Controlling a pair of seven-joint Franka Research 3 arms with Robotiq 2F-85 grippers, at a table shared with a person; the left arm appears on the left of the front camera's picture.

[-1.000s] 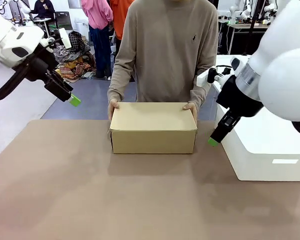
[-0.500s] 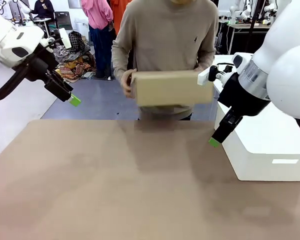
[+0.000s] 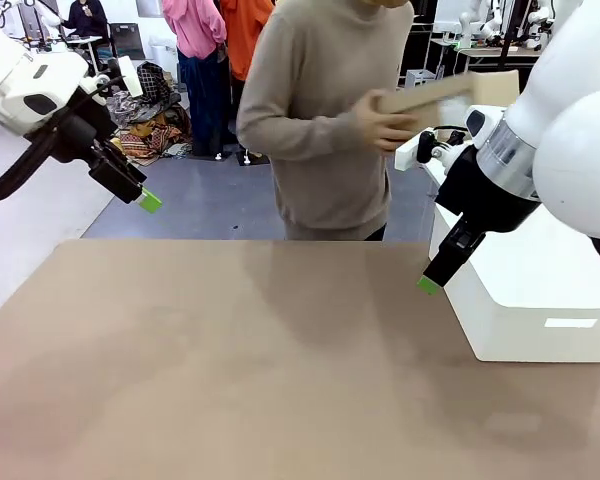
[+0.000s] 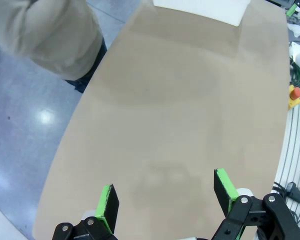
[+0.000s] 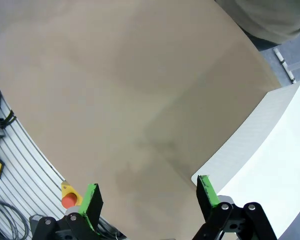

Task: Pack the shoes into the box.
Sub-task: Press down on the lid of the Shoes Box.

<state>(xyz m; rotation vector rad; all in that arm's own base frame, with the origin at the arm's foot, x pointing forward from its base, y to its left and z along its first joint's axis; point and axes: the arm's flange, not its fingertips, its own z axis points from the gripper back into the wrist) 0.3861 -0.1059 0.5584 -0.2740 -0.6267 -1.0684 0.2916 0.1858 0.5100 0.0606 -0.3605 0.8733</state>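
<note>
At the far side of the worktop (image 3: 230,350), the person (image 3: 325,120) stands turned to the robot's right, carrying the box (image 3: 445,95) in one hand (image 3: 385,120) up at chest height, over the white block (image 3: 540,300) at the right edge. The box is tilted and blurred; I cannot tell whether its lid is closed. The shoes cannot be seen, so they may be inside it, but that is a guess.

The left pincer (image 4: 165,200) hangs above the far left corner with its green pads spread wide and nothing between them. The right pincer (image 5: 147,197) hangs low beside the white block's near corner, likewise spread and empty.

Judged from this, the packing looks finished and the box is being taken off. The best thing for the robot is to hold both arms quiet and leave the person room. The right arm is the one to watch: its elbow sits close to the carried box, and its fingertip hangs just beside the block's edge, so any move should go up and back, not sideways. The middle of the worktop lies bare and offers free room on both sides.
</note>
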